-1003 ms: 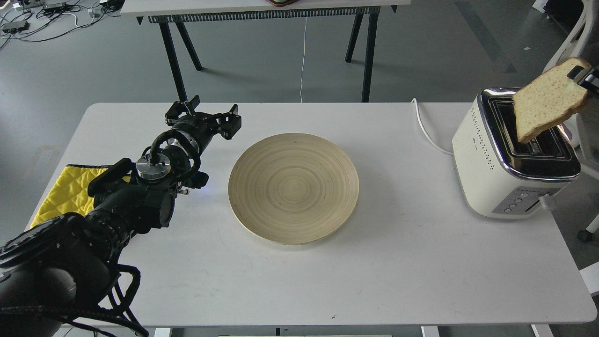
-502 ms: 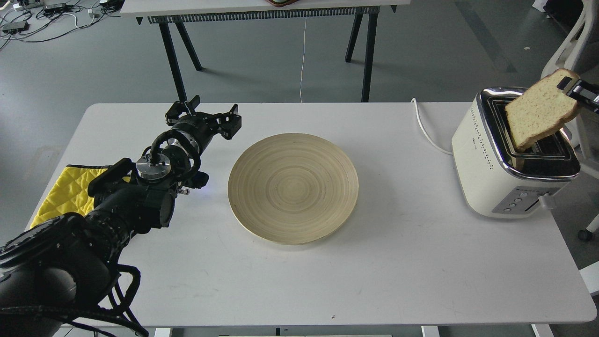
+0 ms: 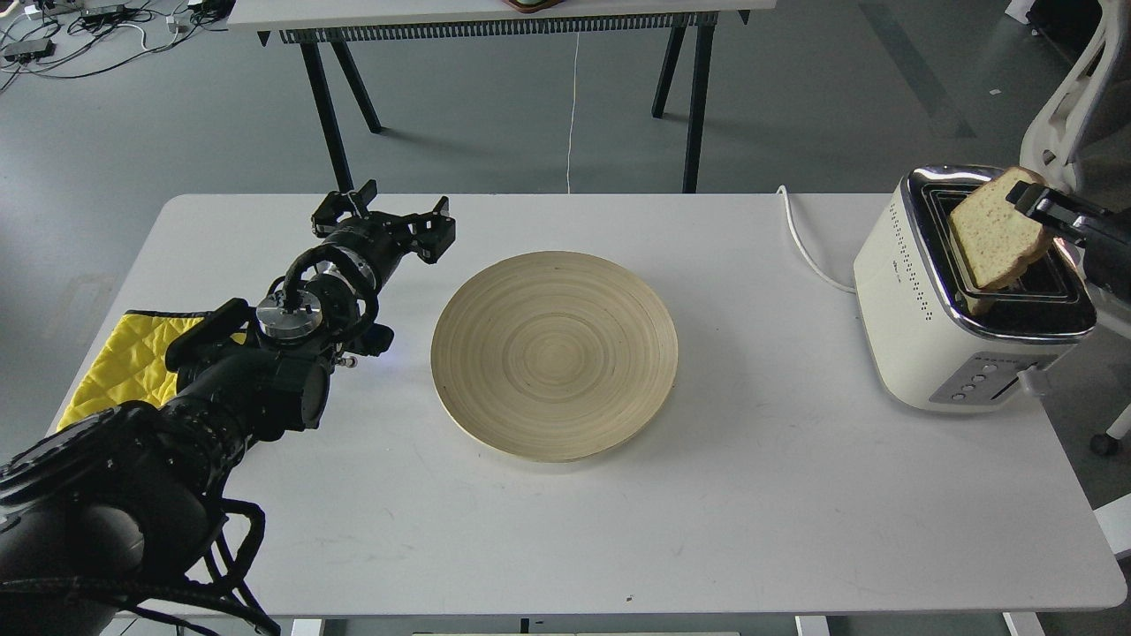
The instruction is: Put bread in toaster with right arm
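Observation:
The bread (image 3: 990, 234) is a pale tan slice, tilted, with its lower edge down in the near slot of the cream-white toaster (image 3: 919, 318) at the table's right end. My right gripper (image 3: 1029, 196) comes in from the right edge and is shut on the slice's upper right corner. My left gripper (image 3: 382, 215) is open and empty, held well above the table left of the plate.
A round bamboo plate (image 3: 554, 353) lies empty mid-table. A yellow quilted cloth (image 3: 124, 362) lies at the left edge under my left arm. The toaster's white cord (image 3: 800, 243) runs off the back. Another table (image 3: 495, 18) stands behind.
My right gripper has moved down and left with the bread. The slice has gone from hanging above the toaster to sitting partly in the slot. The left arm has not moved.

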